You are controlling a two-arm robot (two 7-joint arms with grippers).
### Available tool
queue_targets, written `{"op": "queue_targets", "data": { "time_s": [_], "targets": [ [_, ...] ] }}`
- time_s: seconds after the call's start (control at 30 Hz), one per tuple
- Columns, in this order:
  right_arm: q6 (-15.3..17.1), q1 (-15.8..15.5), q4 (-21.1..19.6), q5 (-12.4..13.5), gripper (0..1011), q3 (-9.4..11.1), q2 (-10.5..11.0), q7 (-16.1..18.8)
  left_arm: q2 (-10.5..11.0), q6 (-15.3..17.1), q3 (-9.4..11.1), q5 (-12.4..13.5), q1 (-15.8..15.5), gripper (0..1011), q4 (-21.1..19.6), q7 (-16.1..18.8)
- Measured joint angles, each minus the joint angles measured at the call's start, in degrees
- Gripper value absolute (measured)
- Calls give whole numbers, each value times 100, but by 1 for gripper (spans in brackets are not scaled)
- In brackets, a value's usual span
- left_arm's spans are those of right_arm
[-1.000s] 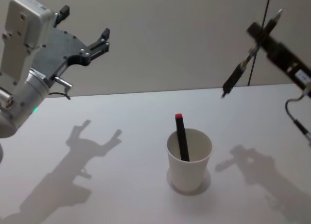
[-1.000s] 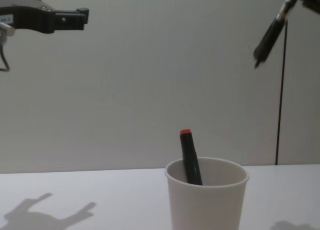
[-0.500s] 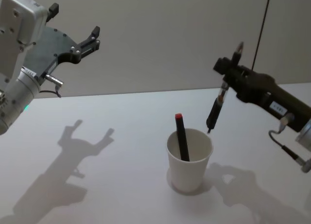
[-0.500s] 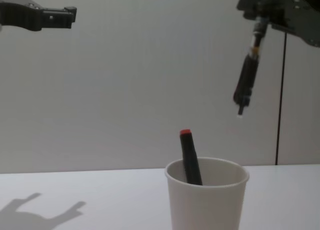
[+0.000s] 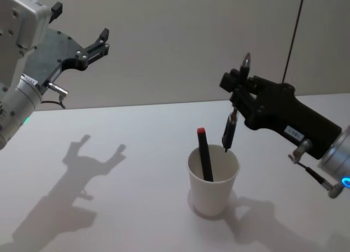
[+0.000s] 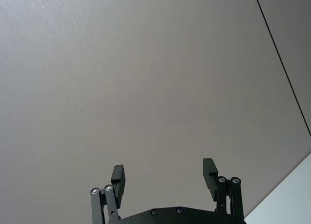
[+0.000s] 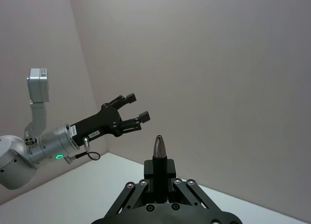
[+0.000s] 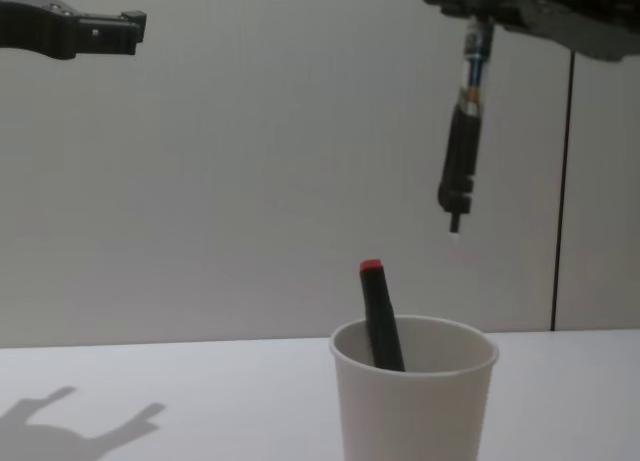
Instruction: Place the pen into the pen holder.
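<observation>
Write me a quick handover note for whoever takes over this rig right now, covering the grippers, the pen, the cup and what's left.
Right gripper: fingers shut on the pen, held near upright, tip up, above the pen holder and clear of its rim.
Left gripper: open, raised high at the left, holding nothing.
Pen holder stands upright on the table with a red-capped pen already inside.
Done: pen picked up, carried over.
Left: lower it in, release.

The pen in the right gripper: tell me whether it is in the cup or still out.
Out. The pen hangs tip-up from the right gripper, with clear wall between its lower end and the cup's rim.
</observation>
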Motion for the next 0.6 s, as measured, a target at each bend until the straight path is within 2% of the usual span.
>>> {"op": "queue_targets", "data": {
  "time_s": [0.03,0.13,0.17,0.3,0.33,0.37,0.4,0.47,0.5,0.57,0.6],
  "targets": [
    [-59,3,-24,-171,119,-41,-22,0,2,3,-1,1,1,1001,-1,1],
    [-134,6,-49,-374,119,-91,-54,-3,5,6,-2,2,2,1001,-2,3],
    [-208,10,-60,-565,119,-134,-84,-10,6,8,-3,3,3,1001,-4,4],
    [-356,16,-65,-923,119,-219,-151,-42,8,11,-5,5,4,1001,-5,5],
    [-445,21,-60,-1123,119,-264,-193,-61,9,13,-6,5,5,1001,-6,6],
    [-474,24,-52,-1186,119,-285,-214,-74,9,13,-6,5,5,1001,-6,6],
    [-569,32,-22,-1396,119,-333,-266,-105,10,14,-7,5,5,1001,-7,7],
    [-659,39,20,-1592,119,-379,-321,-135,10,15,-8,6,5,1001,-7,8],
    [-774,52,89,-1830,119,-438,-396,-178,11,16,-9,6,5,1001,-8,9],
    [-876,65,167,-2033,119,-499,-471,-221,12,17,-9,6,5,1001,-9,10],
    [-978,75,239,-2241,119,-545,-530,-265,13,18,-11,6,5,1001,-10,11]
  ]
}}
